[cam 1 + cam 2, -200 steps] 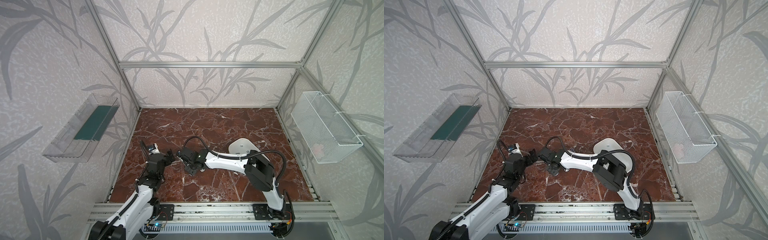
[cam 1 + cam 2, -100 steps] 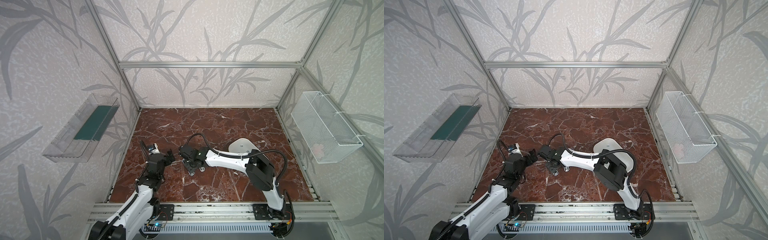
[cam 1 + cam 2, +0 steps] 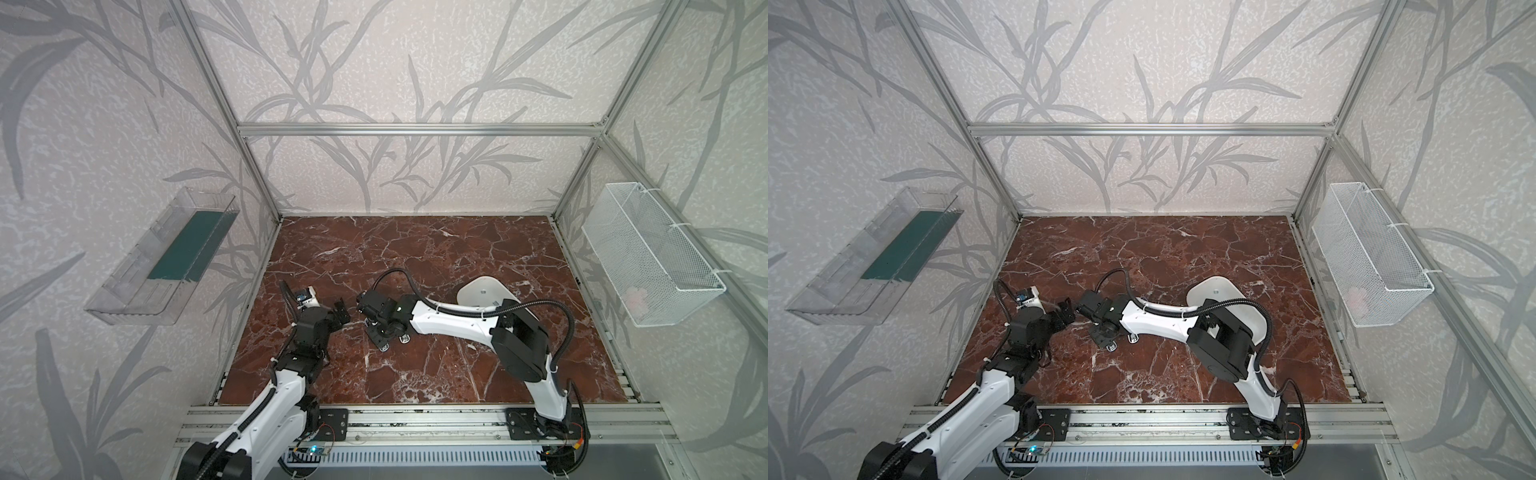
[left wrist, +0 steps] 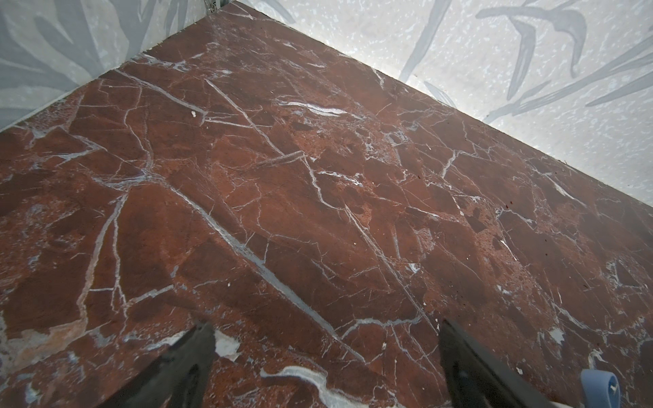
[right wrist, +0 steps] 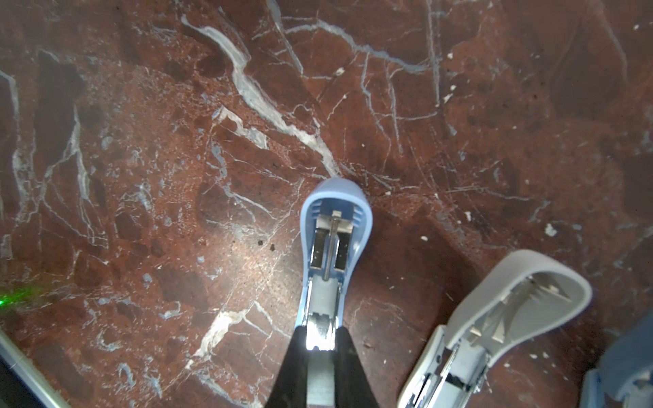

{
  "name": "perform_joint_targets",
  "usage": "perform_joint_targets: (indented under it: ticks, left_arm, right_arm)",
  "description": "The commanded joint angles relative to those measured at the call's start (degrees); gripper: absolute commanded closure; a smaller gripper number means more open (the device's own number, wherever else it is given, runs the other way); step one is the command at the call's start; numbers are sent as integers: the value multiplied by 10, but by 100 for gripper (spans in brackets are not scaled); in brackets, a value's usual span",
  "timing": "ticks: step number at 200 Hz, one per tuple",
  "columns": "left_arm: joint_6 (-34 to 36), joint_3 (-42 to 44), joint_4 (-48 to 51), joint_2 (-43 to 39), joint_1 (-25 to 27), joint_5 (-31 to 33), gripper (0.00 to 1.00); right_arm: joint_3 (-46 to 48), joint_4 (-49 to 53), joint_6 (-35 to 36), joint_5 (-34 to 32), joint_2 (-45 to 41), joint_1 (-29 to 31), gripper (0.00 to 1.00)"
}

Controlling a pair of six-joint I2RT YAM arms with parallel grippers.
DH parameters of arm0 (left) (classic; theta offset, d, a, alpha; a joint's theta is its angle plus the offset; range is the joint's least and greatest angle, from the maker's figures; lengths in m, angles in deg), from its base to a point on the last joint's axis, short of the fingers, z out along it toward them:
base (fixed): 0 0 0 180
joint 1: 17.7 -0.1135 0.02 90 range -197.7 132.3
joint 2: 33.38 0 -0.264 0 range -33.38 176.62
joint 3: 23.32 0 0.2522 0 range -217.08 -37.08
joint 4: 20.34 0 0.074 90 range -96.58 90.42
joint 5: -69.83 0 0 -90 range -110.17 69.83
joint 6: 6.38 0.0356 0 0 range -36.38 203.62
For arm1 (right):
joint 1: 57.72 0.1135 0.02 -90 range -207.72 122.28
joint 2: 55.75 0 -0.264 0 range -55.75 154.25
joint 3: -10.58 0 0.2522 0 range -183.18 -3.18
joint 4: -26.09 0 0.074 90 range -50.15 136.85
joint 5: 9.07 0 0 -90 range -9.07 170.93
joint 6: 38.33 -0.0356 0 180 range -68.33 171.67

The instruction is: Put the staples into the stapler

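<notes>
Broadly, over the red-brown marble tabletop (image 3: 415, 249), the left gripper (image 4: 325, 325) hovers spread wide and empty, just beside the right gripper (image 5: 319, 339), which is clamped on a strip of grey staples over the opened blue plastic stapler (image 5: 334, 219), its long axis running straight away from the pincer.

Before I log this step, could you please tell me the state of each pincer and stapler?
Left pincer: open, empty.
Right pincer: shut on a strip of staples.
Blue stapler: hinged open, on the table, not held.
Grey stapler: hinged open, on the table, not held.
</notes>
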Motion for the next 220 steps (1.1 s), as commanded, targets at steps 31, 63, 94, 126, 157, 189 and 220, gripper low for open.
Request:
perform_joint_targets:
  ticks: [31,63,94,126,157,189,220]
  left_arm:
    - [-15,8,-6,-5,-4,11,1]
    - [-15,9,-7,-6,-4,11,1]
    - [-15,9,-7,-6,-3,11,1]
    - [-15,9,-7,-5,-4,11,1]
    - [-15,9,-7,-5,-4,11,1]
    - [-14,9,-7,-6,-3,10,1]
    - [-15,9,-7,-6,-3,10,1]
  right_arm:
    - [2,1,-7,10,-5,0,91]
    - [1,1,-10,14,2,0,91]
    - [0,-1,-12,20,9,0,91]
    - [4,-5,-15,19,15,0,92]
    - [21,-22,-21,12,10,0,91]
    - [28,-30,-24,5,12,1,92]
    - [34,-38,-24,-1,15,1,92]
